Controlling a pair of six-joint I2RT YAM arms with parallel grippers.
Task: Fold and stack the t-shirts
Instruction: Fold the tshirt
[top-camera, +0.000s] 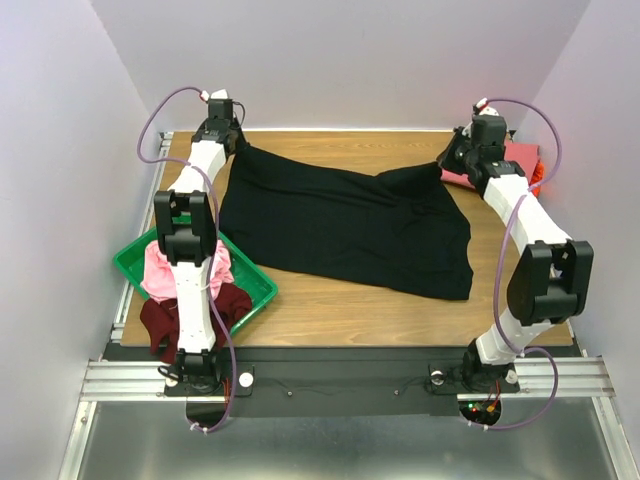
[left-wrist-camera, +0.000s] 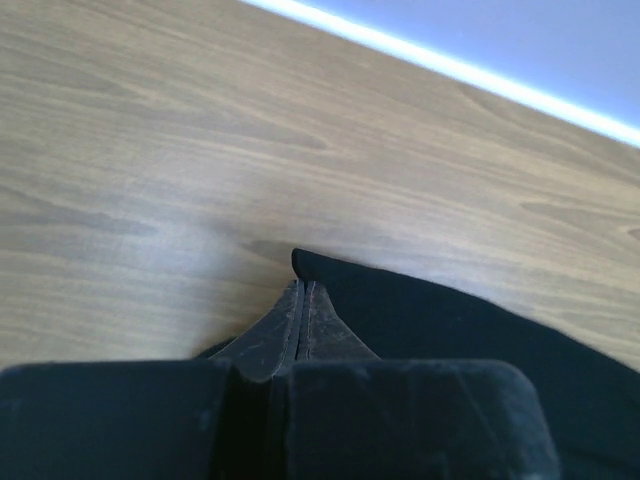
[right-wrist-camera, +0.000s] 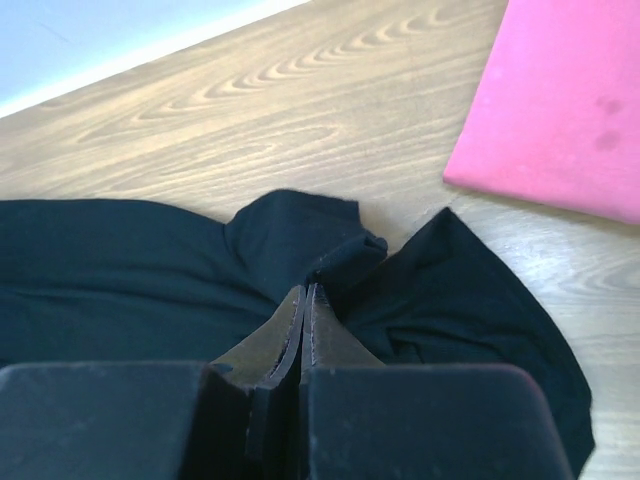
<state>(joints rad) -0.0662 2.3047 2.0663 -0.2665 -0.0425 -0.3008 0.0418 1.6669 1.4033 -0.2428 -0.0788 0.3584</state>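
A large black t-shirt (top-camera: 340, 225) lies spread over the middle of the wooden table. Its two far corners are drawn up to the grippers. At the far left, my left gripper (top-camera: 238, 146) is shut on a corner; in the left wrist view the black cloth (left-wrist-camera: 450, 330) meets the tips of the closed gripper (left-wrist-camera: 302, 287). At the far right, my right gripper (top-camera: 449, 157) is shut on a bunched fold of the same shirt (right-wrist-camera: 300, 235), with its fingertips (right-wrist-camera: 305, 292) pressed together. A coral-pink t-shirt (top-camera: 520, 160) (right-wrist-camera: 560, 110) lies flat just beyond the right gripper.
A green tray (top-camera: 258, 285) sits at the near left, holding a light pink t-shirt (top-camera: 160, 272) and a dark maroon one (top-camera: 160, 322) that spills over its near edge. The left arm stretches above the tray. Purple walls close in the table on three sides.
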